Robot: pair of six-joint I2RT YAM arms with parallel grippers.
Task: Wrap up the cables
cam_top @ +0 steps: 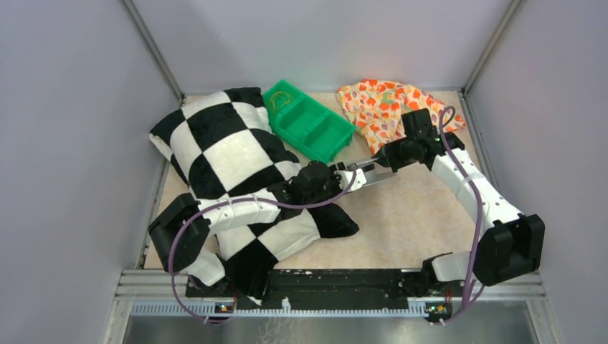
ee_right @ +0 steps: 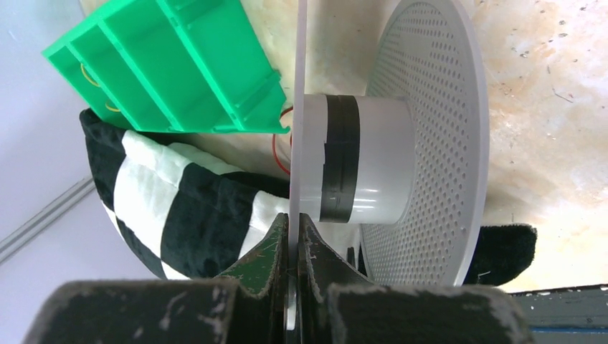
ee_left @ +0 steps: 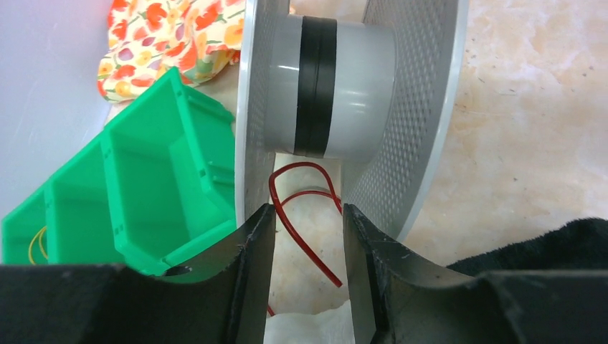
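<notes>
A grey spool (ee_left: 344,86) with two perforated flanges and a core banded in black tape hangs between the arms (cam_top: 374,170). A thin red cable (ee_left: 302,247) loops loosely below the core and runs down between the flanges; a bit of it also shows in the right wrist view (ee_right: 278,147). My left gripper (ee_left: 308,209) is open, its fingers on either side of the cable without touching it, tips at the flange edges. My right gripper (ee_right: 294,236) is shut on the thin rim of one spool flange (ee_right: 295,107) and holds the spool off the table.
A green three-compartment bin (cam_top: 308,120) lies at the back centre with thin yellow wire (cam_top: 278,100) in its far compartment. A black-and-white checkered cushion (cam_top: 229,150) covers the left side under my left arm. A floral cloth (cam_top: 380,104) lies at the back right.
</notes>
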